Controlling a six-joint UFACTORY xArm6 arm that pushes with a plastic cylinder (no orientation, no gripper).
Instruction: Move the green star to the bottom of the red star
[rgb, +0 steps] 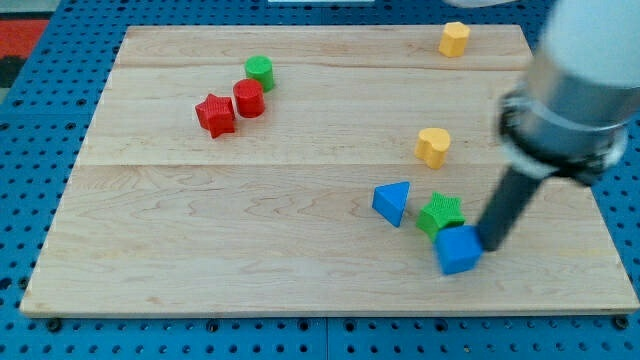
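The green star (440, 214) lies at the view's lower right on the wooden board (250, 250). A blue cube (459, 250) touches it from below right. My tip (487, 245) is moving at the blue cube's right edge, just right of and below the green star. The red star (215, 115) lies far off at the view's upper left, with a red cylinder (248, 98) touching its upper right side.
A green cylinder (259, 71) sits above the red cylinder. A blue triangle (392, 202) lies left of the green star. A yellow heart-like block (433, 146) is above the green star. A yellow block (454, 39) sits near the top edge.
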